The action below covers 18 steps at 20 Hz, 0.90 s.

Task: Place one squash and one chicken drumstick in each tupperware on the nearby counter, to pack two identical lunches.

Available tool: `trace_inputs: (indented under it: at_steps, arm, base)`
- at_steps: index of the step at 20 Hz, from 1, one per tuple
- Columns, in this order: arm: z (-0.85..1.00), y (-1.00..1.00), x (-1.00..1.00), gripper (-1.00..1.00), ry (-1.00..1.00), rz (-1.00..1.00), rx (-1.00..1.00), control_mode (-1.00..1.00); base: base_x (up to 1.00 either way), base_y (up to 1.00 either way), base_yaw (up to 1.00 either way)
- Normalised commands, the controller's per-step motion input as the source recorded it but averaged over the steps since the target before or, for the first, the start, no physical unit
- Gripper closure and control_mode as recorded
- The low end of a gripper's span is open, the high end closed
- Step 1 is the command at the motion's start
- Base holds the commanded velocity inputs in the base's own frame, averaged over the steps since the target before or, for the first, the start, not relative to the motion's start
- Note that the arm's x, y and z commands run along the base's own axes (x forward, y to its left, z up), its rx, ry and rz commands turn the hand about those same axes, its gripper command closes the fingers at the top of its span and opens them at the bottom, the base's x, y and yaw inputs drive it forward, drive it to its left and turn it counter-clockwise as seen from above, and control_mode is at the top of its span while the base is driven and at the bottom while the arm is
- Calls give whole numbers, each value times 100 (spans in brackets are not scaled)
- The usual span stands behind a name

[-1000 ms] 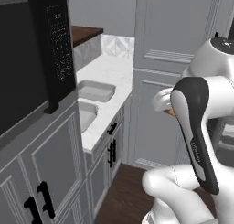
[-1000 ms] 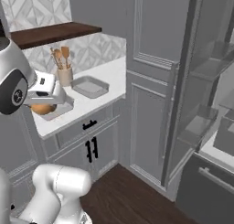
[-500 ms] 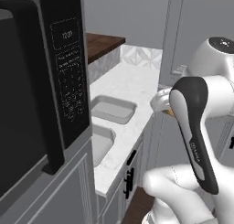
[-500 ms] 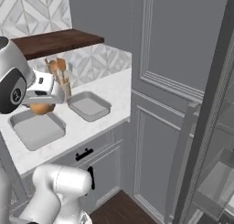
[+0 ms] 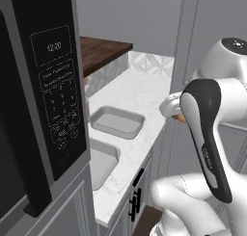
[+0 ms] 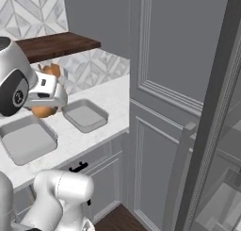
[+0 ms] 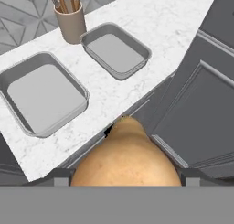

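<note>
One squash [image 7: 126, 160] in gripper [image 7: 125, 176], 2 tupperware [image 7: 116, 49] empty

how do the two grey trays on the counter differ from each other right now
The shallow grey rectangular tray nearer the robot looks wider in the hand view; the grey tray farther along the white marbled counter looks narrower. The farther tray sits right beside the tan utensil cup; the nearer one lies apart from it. Both are empty, flat on the counter, with rounded corners and raised rims.

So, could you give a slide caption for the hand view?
Gripper holding a squash above the counter edge, two empty tupperware beyond.
</note>
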Motion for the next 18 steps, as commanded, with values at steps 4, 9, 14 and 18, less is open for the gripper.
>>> trace_inputs:
  at_steps: [4, 9, 14, 18]
  arm:
    - [-28, 53, 75, 100, 1, 9, -2, -100]
    - [-35, 39, 100, 100, 2, 2, -1, -100]
    - [-50, 19, 100, 100, 14, 0, -1, -100]
    - [-60, 1, 100, 100, 1, 1, 0, -100]
  base:
    - [24, 17, 3]
    - [0, 0, 0]
    - [0, 0, 0]
    - [0, 0, 0]
